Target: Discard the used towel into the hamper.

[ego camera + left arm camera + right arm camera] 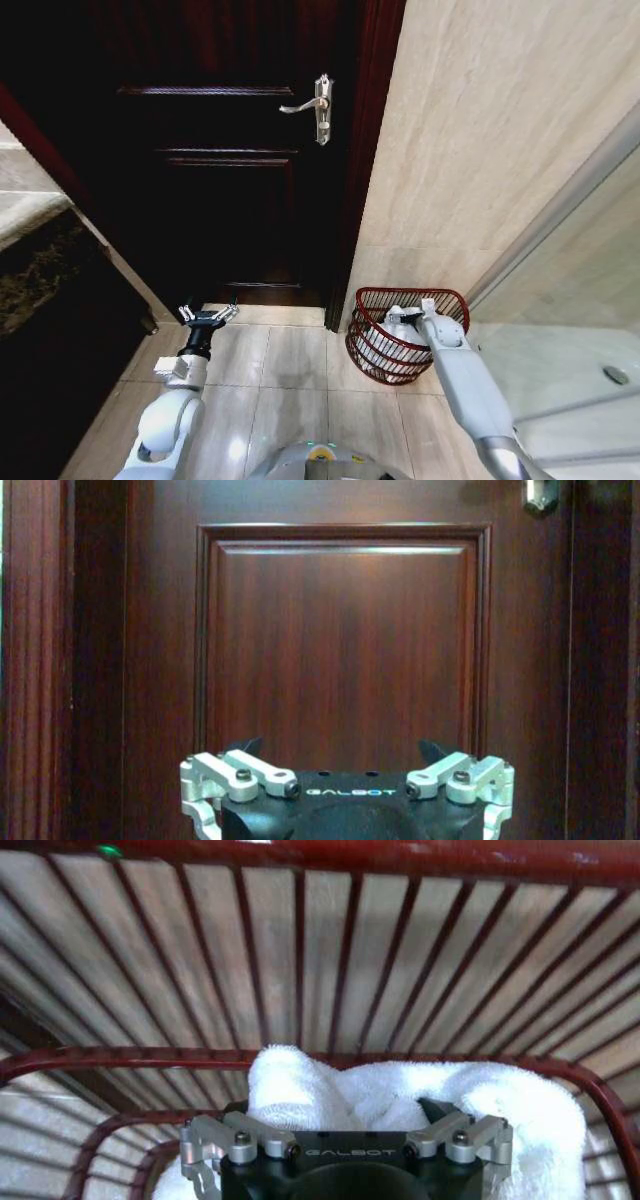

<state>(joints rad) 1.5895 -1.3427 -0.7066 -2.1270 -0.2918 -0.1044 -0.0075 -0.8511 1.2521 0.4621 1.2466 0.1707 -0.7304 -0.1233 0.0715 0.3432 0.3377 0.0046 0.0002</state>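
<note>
With right gripper (345, 1121) down inside hamper (372, 300) by door frame, towel (400, 1091) sits between spread fingers, apparently let go; I'd lift straight up, clear of wires; left gripper (208, 316) idle, fingers open, facing door (340, 645).

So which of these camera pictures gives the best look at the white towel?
The right wrist view: the towel lies bunched inside the hamper, just past the right gripper, whose fingers are spread. In the head view the towel is a small white patch in the hamper, partly behind the right arm. The left wrist view faces the door.
</note>
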